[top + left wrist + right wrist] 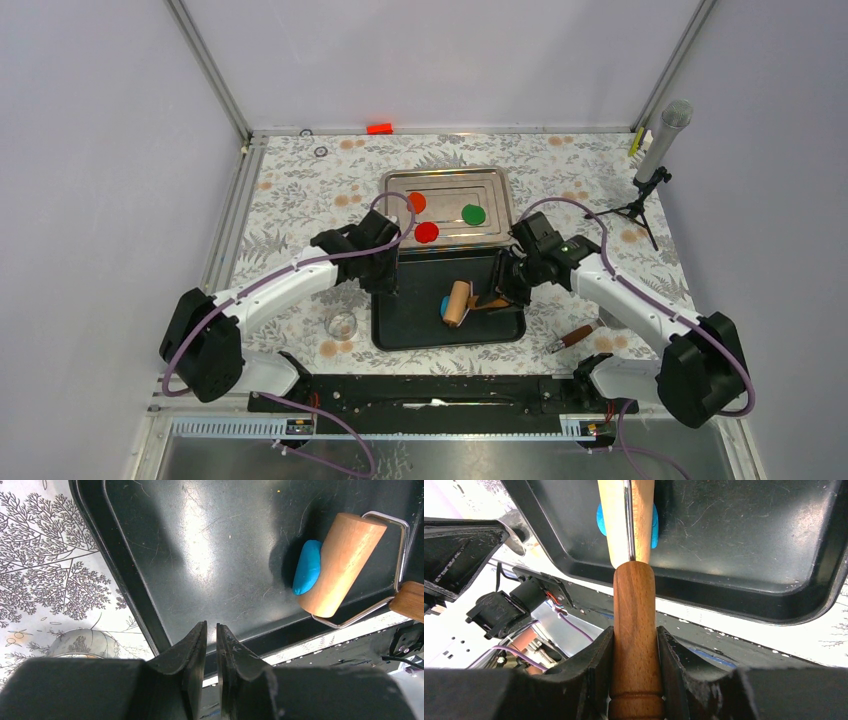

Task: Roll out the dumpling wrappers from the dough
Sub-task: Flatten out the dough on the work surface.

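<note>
Dough lies as a thick bright blue lump on the black tray. It sits toward the upper right of the left wrist view, pressed against the long side of the roller and partly tucked under its wooden barrel. From overhead the lump shows at the barrel's left side, in the lower middle of the frame.

The right gripper is clamped on the roller's wooden handle, one finger on each side of it. The left gripper hovers over the tray's near left rim. Its fingers are parted by only a thin slit and hold nothing.

Three wrappers, two red and one green, lie flat in the metal tray above the black one.

The lump looks soft and light. It would likely flatten under modest pressure, and it may also stick to the barrel or slide on the smooth tray. It is probably best not pinched directly, since fingers would dent it. The handle is the place to hold, with the barrel pressed across the lump's middle. Once thin, a sheet would likely tear if lifted by one edge.
</note>
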`<state>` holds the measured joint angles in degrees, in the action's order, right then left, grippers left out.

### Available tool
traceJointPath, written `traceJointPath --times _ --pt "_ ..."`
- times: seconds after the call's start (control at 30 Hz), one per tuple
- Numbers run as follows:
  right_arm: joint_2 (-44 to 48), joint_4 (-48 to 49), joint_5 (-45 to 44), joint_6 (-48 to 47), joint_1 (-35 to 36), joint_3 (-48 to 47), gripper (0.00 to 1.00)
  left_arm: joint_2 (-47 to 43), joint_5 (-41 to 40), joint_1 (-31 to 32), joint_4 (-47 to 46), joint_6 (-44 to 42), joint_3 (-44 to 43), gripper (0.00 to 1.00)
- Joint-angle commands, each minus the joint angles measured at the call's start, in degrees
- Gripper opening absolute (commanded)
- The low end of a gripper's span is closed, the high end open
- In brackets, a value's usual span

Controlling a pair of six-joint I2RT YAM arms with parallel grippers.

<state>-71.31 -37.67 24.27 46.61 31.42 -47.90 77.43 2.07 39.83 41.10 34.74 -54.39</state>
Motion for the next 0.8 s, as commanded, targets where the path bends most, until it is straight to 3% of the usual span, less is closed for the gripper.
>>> traceJointPath --times 0.0,0.47,0.77 --pt "-3.64 -8.79 -4.91 0.08 0.16 2.15 0.00 0.40 -1.19 -0.11 -0.25 -0.91 -2.56 0.19" --pt "-11.72 -0.58 -4.66 -1.42 0.22 5.00 0.00 -0.22 -1.39 -0.11 -0.06 -0.80 -1.38 0.19" --pt "-9.75 1.89 -4.15 -2.26 0.24 5.20 0.00 0.31 -1.61 -0.11 0.03 -0.89 -1.57 0.19"
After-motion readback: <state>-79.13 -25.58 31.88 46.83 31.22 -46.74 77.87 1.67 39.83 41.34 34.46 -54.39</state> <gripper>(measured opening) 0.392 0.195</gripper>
